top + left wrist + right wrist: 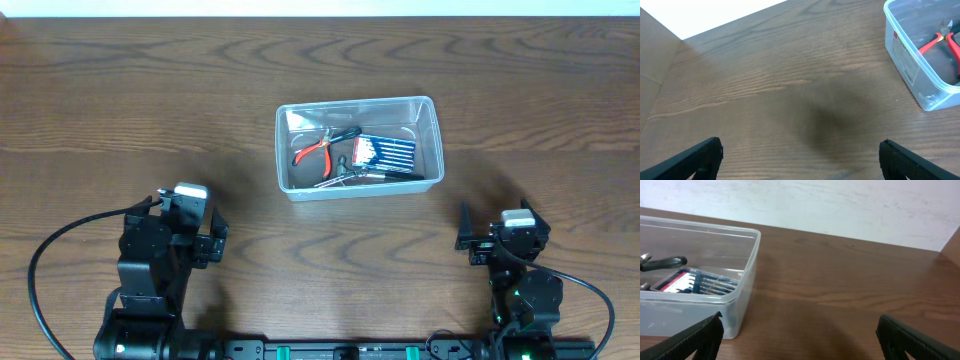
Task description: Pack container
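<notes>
The clear plastic container (432, 140) sits at the table's middle back. Inside lie red-handled pliers (312, 150), a black-handled tool (345, 134) and a blue and red pack of small tools (385, 152). The container also shows in the left wrist view (905, 55) with the red pliers (940, 40), and in the right wrist view (742, 287) with the pack (695, 282). My left gripper (205, 240) is open and empty near the front left, also in its wrist view (800, 155). My right gripper (478, 240) is open and empty near the front right, also in its wrist view (799, 332).
The wooden table (120, 110) spreads around the container. A white wall (840, 200) runs behind the table's far edge. Black cables (40, 270) loop beside both arm bases at the front.
</notes>
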You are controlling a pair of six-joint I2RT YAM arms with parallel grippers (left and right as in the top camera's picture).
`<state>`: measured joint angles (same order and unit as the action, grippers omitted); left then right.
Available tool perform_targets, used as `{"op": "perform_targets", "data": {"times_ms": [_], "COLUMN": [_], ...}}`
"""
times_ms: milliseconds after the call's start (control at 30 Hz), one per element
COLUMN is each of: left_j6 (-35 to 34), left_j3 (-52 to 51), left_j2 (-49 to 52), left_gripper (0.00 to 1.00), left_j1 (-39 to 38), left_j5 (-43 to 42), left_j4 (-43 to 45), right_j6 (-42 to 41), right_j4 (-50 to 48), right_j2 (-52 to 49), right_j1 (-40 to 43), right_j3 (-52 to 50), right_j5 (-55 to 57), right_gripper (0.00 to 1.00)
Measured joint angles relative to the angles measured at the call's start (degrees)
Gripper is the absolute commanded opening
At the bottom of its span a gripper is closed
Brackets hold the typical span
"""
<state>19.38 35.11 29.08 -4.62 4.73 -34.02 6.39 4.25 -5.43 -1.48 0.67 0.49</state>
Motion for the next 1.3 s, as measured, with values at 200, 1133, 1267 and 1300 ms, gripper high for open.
{"op": "perform_targets", "data": {"times_ms": [200, 1133, 1267, 1300], "left_j6": [-0.02, -16.41, -16.41, -16.41], "left_j3": [0.0, -33.75, -34.75, -34.75], "left_j2": [-1.07, -26.6, -28.06, -28.3], "left_gripper": [0.98, 0.98, 0.98, 0.98], "left_j1": [0.0, 0.0, -0.04, -0.04], "left_j5": [-0.02, -8.81, -8.85, -8.96], "left_j4": [-1.64, 40.26, 36.61, 35.47], "right_j6": [0.0, -0.15, -0.15, -0.15], "right_j4": [-0.02, -0.02, -0.02, -0.02], "right_j2": [0.0, 0.0, 0.0, 0.0], "right_j1": [0.0, 0.0, 0.0, 0.0], "right_j3": [0.0, -0.04, -0.04, -0.04], "right_j5": [0.0, 0.0, 0.02, 0.02], "right_gripper": [0.99, 0.99, 0.99, 0.99]}}
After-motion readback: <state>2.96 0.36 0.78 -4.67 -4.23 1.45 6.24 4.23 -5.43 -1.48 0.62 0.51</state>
